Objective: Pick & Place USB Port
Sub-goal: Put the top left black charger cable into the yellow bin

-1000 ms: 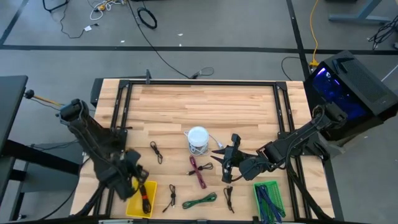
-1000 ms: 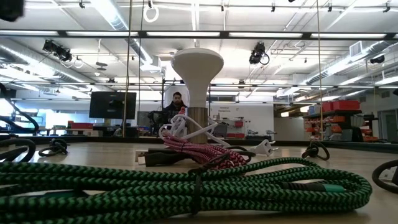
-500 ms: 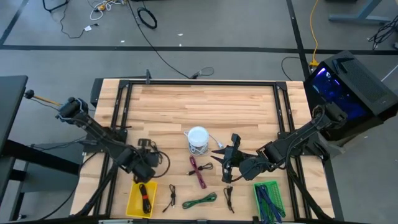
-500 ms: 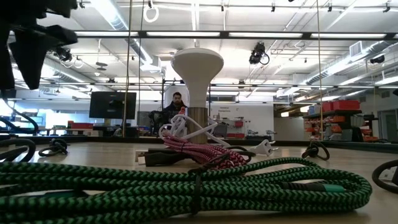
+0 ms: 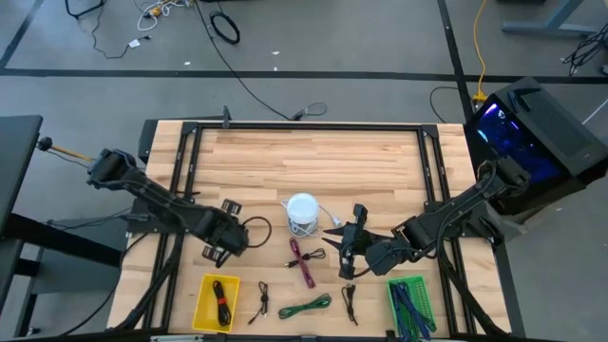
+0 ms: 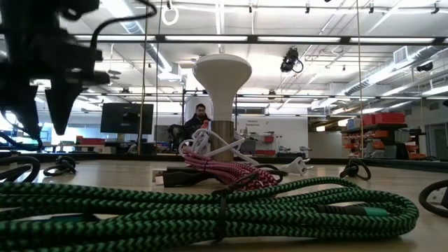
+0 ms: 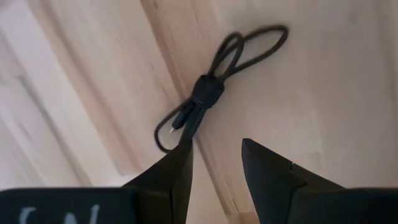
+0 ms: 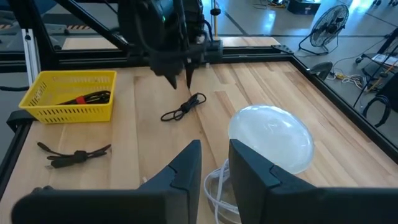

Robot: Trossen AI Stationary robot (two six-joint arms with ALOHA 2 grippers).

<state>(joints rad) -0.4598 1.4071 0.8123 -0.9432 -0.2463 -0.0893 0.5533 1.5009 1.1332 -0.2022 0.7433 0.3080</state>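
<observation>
Along the table's (image 5: 323, 157) near edge the room is tight. A yellow basket (image 5: 198, 304) sits by the near-left corner with a black cable coiled inside it, and a green basket (image 5: 404, 280) sits by the near-right corner. Between them lie a green braided cable (image 5: 306, 306), nearest the edge, and two small black bundles (image 5: 263, 296) on either side of it. A little farther in, a pink cable (image 5: 304, 261) lies near the table's middle. The right gripper (image 8: 214, 146) hangs just to its right, its fingers a narrow gap apart with nothing between them. Level with it on the left side, the left gripper (image 7: 216, 144) hovers point-down over the black USB cable (image 7: 208, 93). Its fingers are parted and empty, their tips apart from the cable. This cable is a small tied bundle with a loop at one end, lying flat on bare wood inward of the left edge. It is well apart from the yellow basket and has open boards all around it. Just beyond the grippers stands a white domed lamp (image 5: 302, 209) with its white cord trailing beside it. Past the lamp, the whole far half of the table up to the black frame rail along the far edge is bare wood.
</observation>
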